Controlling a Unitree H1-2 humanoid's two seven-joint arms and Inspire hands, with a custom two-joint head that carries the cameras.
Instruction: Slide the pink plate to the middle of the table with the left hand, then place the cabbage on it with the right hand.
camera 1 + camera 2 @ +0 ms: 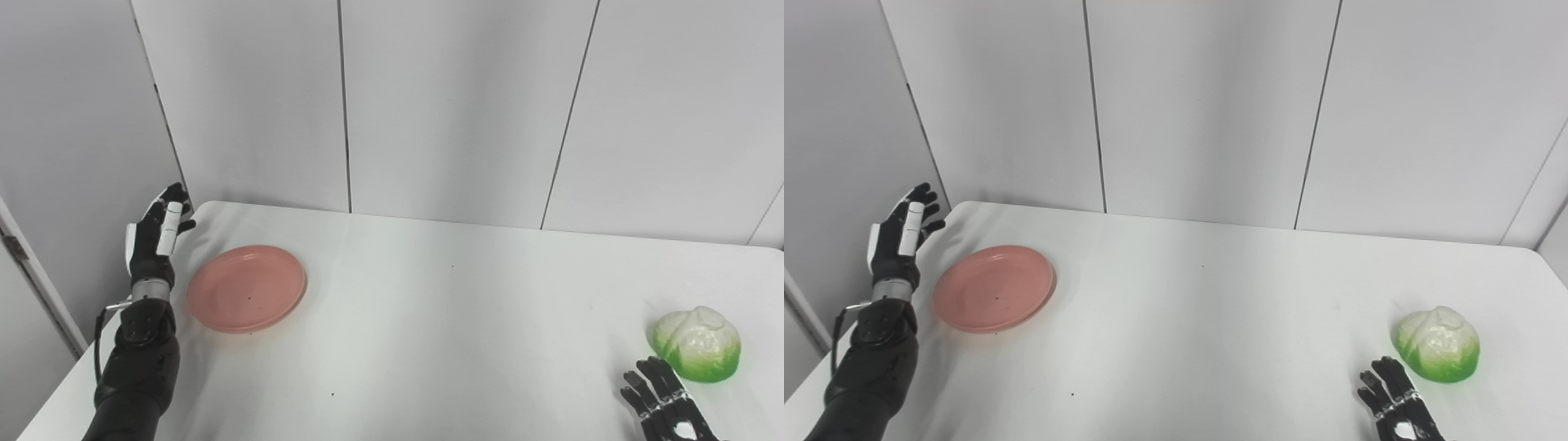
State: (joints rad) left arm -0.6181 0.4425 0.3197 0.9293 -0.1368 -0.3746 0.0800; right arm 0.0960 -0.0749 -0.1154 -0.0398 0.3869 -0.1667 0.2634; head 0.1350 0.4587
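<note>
We see the round pink plastic plate (246,288) on the white table (429,318) just right of our raised left robot hand (153,239) (fingers spread, empty); the green-white cabbage (697,344) sits just beyond the open, empty right robot hand (664,407).

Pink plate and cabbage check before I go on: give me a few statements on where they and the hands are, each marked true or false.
1. The pink plate lies at the table's left side. True.
2. The cabbage sits on the plate. False: it rests on the table at the far right.
3. The left hand holds the plate. False: it is raised beside it, open.
4. The right hand is near the cabbage, fingers spread. True.
</note>
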